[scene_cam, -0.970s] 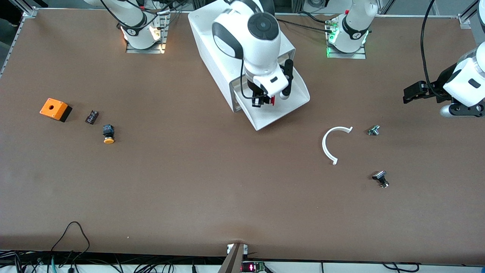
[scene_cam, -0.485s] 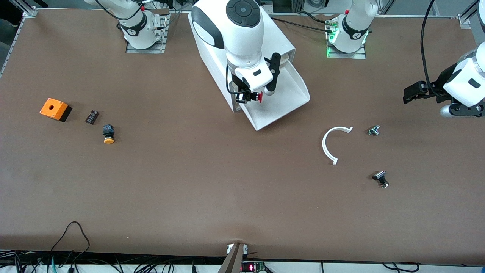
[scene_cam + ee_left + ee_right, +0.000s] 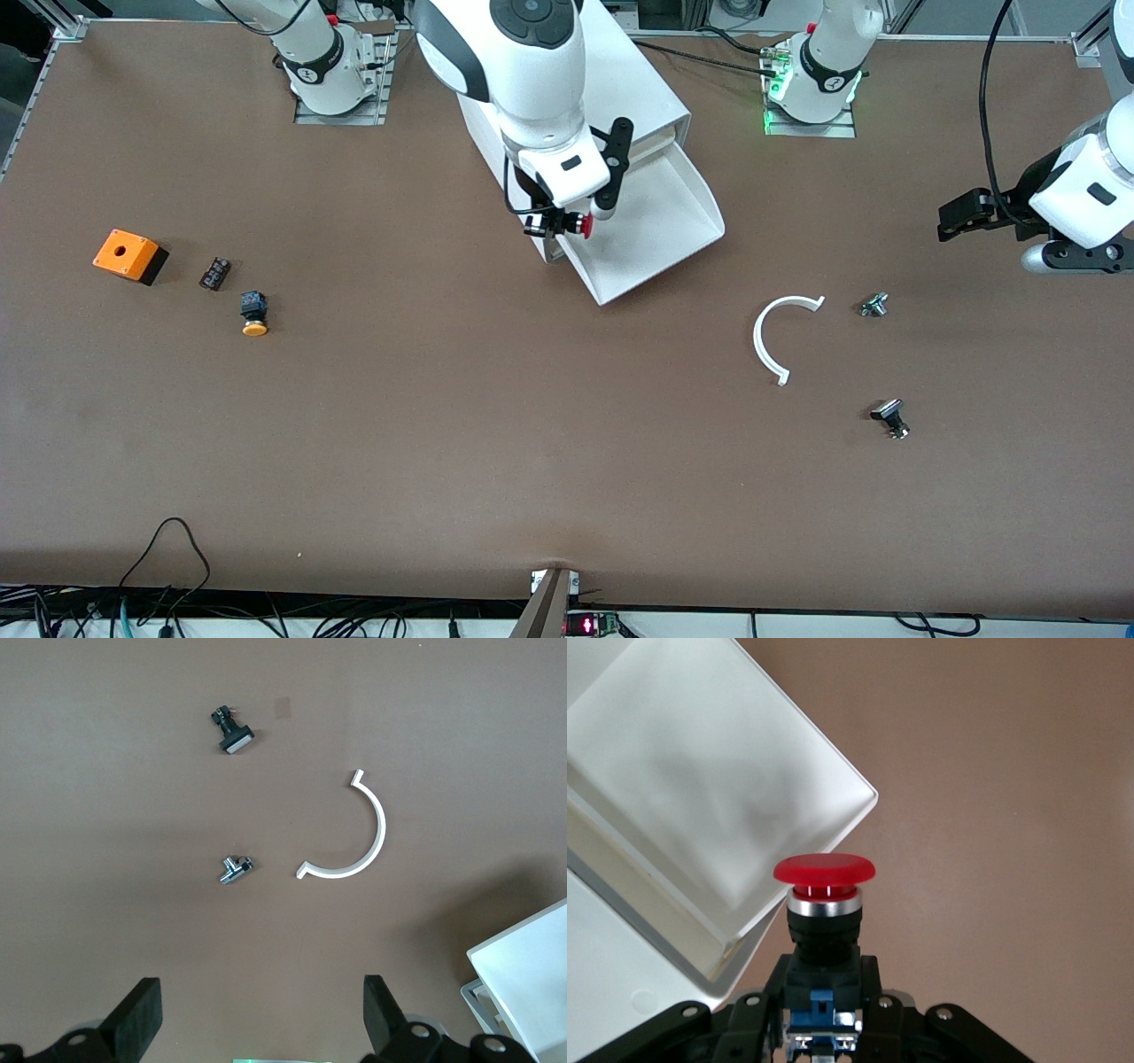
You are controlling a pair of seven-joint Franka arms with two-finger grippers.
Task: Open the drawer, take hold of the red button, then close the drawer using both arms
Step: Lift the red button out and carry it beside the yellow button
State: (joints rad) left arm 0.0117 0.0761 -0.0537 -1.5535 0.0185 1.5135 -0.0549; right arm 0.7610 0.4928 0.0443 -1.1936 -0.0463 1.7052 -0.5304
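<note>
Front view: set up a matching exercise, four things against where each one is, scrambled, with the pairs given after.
Things:
1. red button
2. drawer
3. white arc
4. orange box

Places or states:
A. on the table toward the right arm's end
B. pulled out of the cabinet
C. held in the shut right gripper
D. on the table toward the left arm's end, below the open left gripper

Pairs: 1-C, 2-B, 3-D, 4-A

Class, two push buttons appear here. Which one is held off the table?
The red-capped button, clamped in the right gripper over the open drawer. The orange-yellow-capped button lies on the table near the orange box.
</note>
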